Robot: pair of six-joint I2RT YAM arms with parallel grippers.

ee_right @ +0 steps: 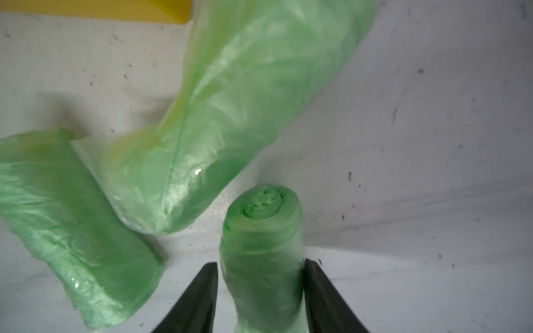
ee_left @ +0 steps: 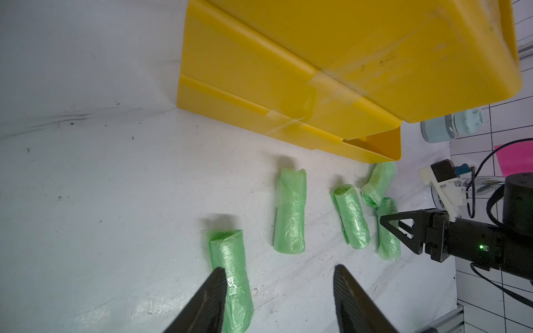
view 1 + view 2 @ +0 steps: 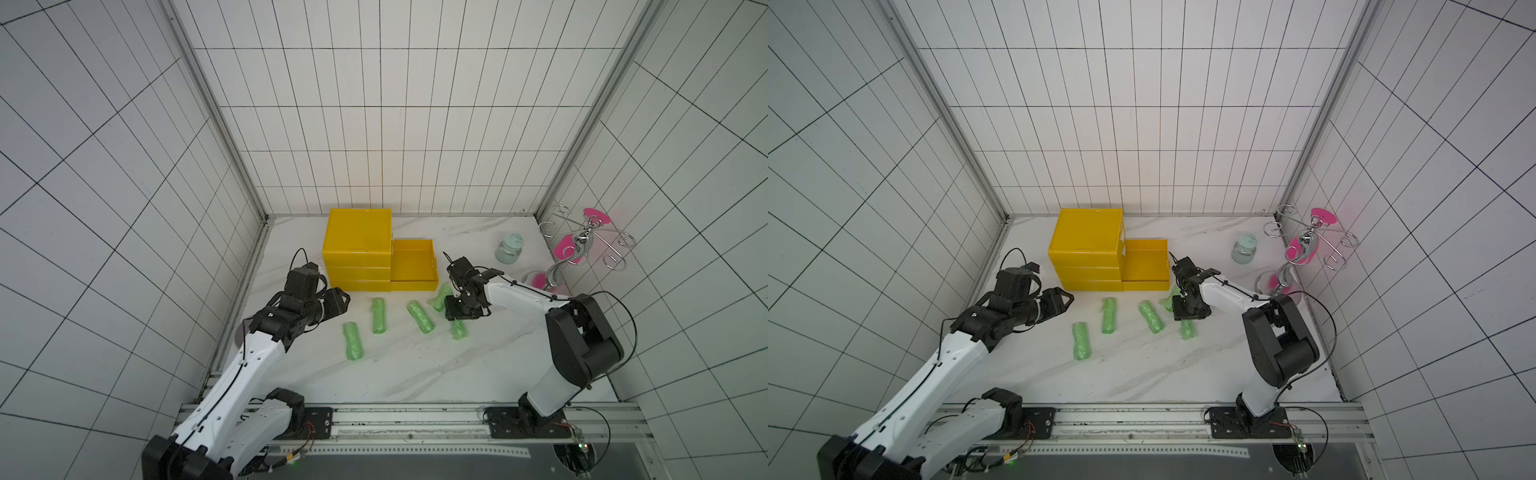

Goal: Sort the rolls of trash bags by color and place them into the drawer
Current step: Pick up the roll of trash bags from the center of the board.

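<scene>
A white marble table [image 3: 415, 374] seen from above, with two robot arms reaching in from its near edge

Five green rolls [image 3: 378, 316] of trash bags lie flat in a loose row across the middle of the surface, apart from one another except at the right end

The leftmost roll [image 3: 354, 340] lies nearest the near edge. The left gripper [image 3: 343, 301] hangs just beside it toward the left edge, jaws spread and holding nothing. In the left wrist view one finger [image 2: 213, 288] overlaps this roll's end

The right gripper [image 3: 459, 318] points down over the rightmost roll [image 3: 458, 330]. In the right wrist view its jaws stand apart on either side of that roll [image 1: 261, 230], one finger [image 1: 317, 288] touching it and a thin gap at the other. The roll rests on the table, not clamped

Behind the row, toward the far edge, stands a yellow cabinet [image 3: 357, 235]. Its bottom drawer [image 3: 434, 266] is pulled out sideways to the right, and one roll [image 3: 439, 297] lies just in front of it

Toward the far right corner stand a pale jar [image 3: 509, 248] and a wire rack [image 3: 582, 241]
</scene>
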